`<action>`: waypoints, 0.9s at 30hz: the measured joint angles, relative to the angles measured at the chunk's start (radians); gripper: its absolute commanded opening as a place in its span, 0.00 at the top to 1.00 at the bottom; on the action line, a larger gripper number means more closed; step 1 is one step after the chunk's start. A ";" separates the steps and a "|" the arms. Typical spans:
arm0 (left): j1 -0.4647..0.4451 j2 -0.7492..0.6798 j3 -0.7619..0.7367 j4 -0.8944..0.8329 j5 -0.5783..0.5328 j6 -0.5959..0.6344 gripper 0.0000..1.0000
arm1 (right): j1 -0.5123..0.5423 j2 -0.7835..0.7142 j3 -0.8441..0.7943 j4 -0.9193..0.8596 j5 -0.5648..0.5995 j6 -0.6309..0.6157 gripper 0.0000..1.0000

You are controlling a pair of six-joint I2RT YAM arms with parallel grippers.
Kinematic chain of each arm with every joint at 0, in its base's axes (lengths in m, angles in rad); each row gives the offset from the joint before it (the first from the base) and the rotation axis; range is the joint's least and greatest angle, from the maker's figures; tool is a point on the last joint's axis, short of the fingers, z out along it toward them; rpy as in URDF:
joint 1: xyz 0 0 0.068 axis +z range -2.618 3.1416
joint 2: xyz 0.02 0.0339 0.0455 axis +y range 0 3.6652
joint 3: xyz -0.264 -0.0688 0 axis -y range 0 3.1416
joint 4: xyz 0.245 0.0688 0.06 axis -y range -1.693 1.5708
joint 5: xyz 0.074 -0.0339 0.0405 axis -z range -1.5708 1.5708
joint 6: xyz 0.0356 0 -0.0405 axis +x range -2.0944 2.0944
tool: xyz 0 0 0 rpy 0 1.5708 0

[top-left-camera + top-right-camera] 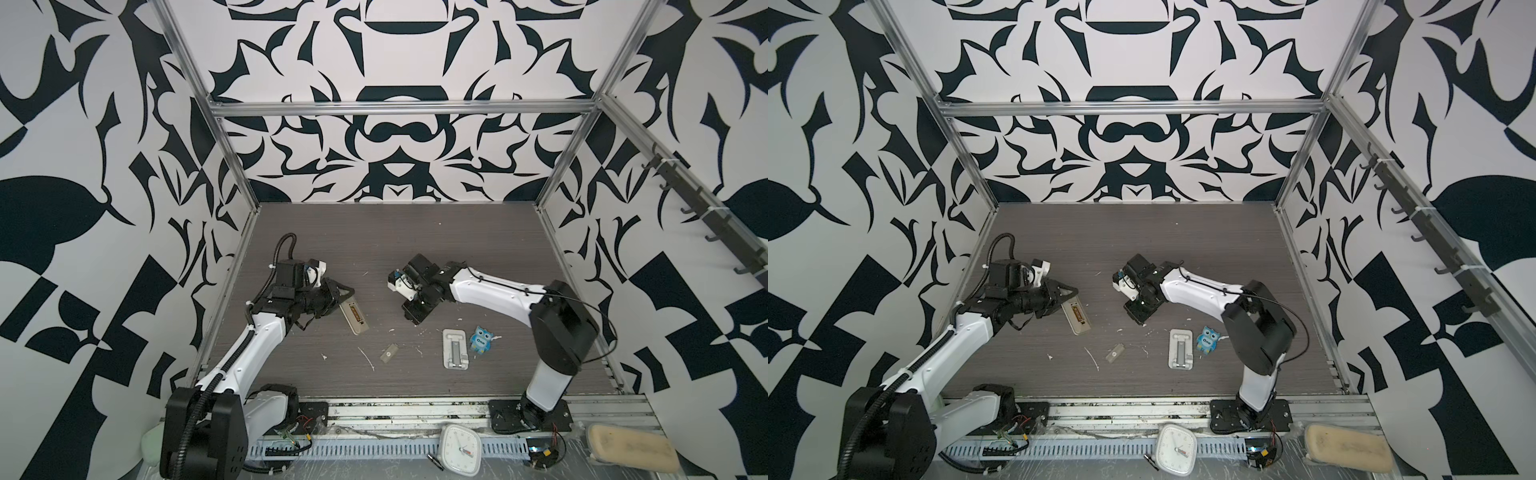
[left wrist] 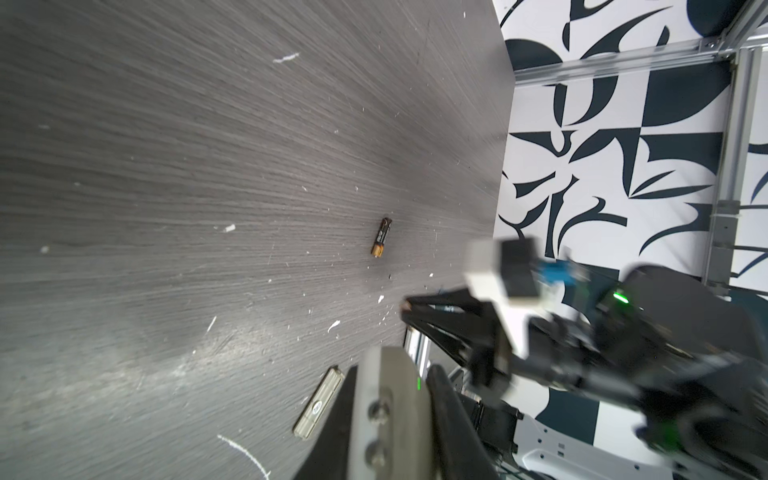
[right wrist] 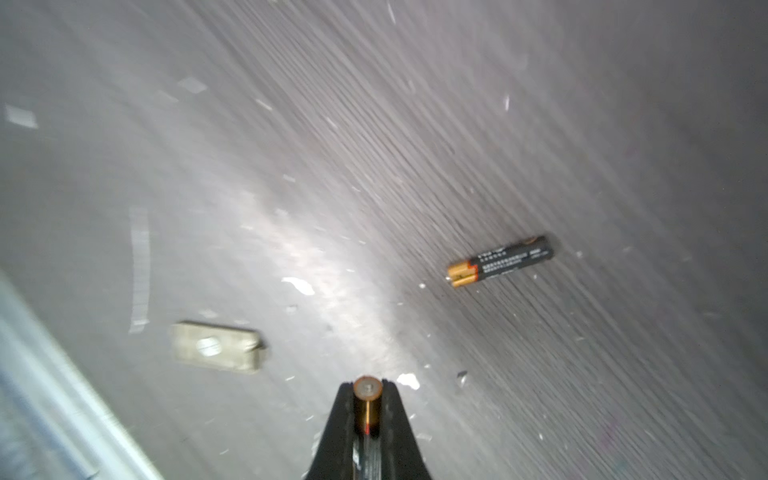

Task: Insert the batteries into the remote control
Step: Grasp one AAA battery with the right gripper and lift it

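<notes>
Right gripper (image 3: 368,388): jaws clamped on battery (image 3: 368,409). Gold end pokes past tips, battery's length runs along fingers.
Second battery (image 3: 500,262): loose on table (image 3: 540,124), beyond tips, lying flat.
Remote control (image 1: 354,319): toward left arm's side, apart from right gripper. Back up, bay open, long axis slanting.
Left gripper (image 1: 343,299): closed on remote's far end.
Judgement: right arm delivers; held battery needs turning parallel to bay.

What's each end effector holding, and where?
Right end effector: a battery by its sides, gold end sticking out. Left end effector: the remote control, by one end.
</notes>
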 measured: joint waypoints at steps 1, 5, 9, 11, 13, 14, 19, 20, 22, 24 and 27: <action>0.000 -0.002 0.000 0.014 -0.006 -0.008 1.00 | -0.004 -0.036 0.002 -0.003 -0.021 0.000 1.00; -0.024 -0.006 -0.002 0.098 -0.048 -0.050 1.00 | -0.039 -0.173 0.036 -0.008 -0.123 0.008 1.00; -0.093 0.014 0.013 0.167 -0.113 -0.089 1.00 | -0.083 -0.253 0.075 0.029 -0.227 0.015 1.00; -0.132 0.040 0.035 0.195 -0.143 -0.106 1.00 | -0.099 -0.281 0.083 0.061 -0.270 0.024 1.00; -0.168 0.064 0.059 0.240 -0.170 -0.128 1.00 | -0.102 -0.302 0.084 0.103 -0.299 0.043 1.00; -0.179 0.072 0.064 0.269 -0.177 -0.140 1.00 | -0.102 -0.311 0.083 0.126 -0.306 0.056 1.00; -0.208 0.099 0.082 0.418 -0.178 -0.202 1.00 | -0.102 -0.368 0.064 0.265 -0.320 0.125 1.00; -0.212 0.101 0.087 0.437 -0.177 -0.210 1.00 | -0.102 -0.374 0.064 0.282 -0.325 0.130 1.00; -0.218 0.105 0.104 0.475 -0.172 -0.224 1.00 | -0.102 -0.381 0.064 0.314 -0.332 0.140 1.00; -0.227 0.106 0.126 0.502 -0.160 -0.233 1.00 | -0.102 -0.380 0.064 0.333 -0.336 0.143 1.00; -0.242 0.107 0.152 0.531 -0.140 -0.242 1.00 | -0.102 -0.370 0.064 0.356 -0.345 0.144 1.00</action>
